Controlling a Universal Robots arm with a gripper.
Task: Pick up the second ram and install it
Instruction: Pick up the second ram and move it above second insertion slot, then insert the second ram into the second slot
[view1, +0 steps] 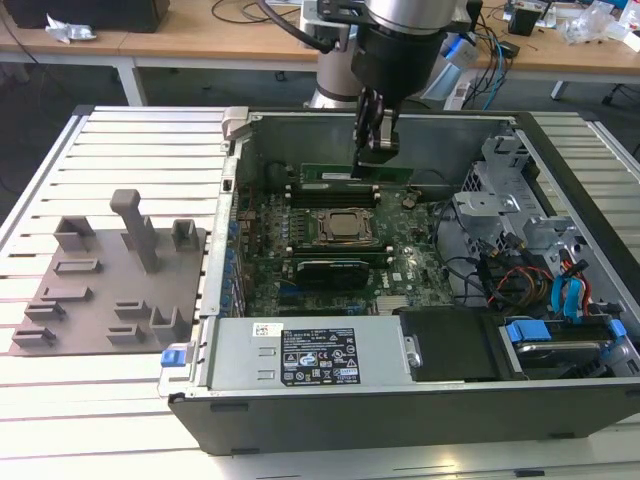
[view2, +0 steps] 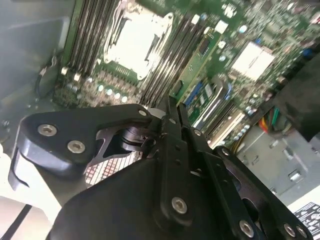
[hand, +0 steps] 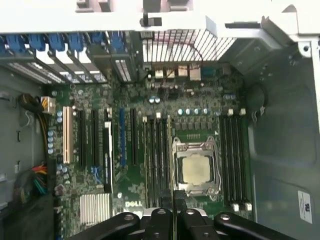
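Observation:
The second ram (view1: 340, 173) is a long green stick held level above the motherboard, on the near side of the square CPU socket (view1: 345, 228) and by the near memory slots. My gripper (view1: 372, 158) reaches down into the open computer case and is shut on the stick's upper edge. In the second wrist view the ram (view2: 200, 57) runs away from the gripper (view2: 170, 107) over the board. In the first wrist view the ram (hand: 171, 150) shows edge-on as a thin line beside the CPU socket (hand: 196, 169), with the gripper (hand: 172, 207) closed on it.
A second bank of memory slots (view1: 335, 265) lies on the socket's far side. Case walls (view1: 240, 130) ring the board. A drive cage with cables (view1: 545, 260) fills the exterior view's right. A grey fixture plate (view1: 90, 310) with raised blocks sits on the slatted table at the exterior view's left.

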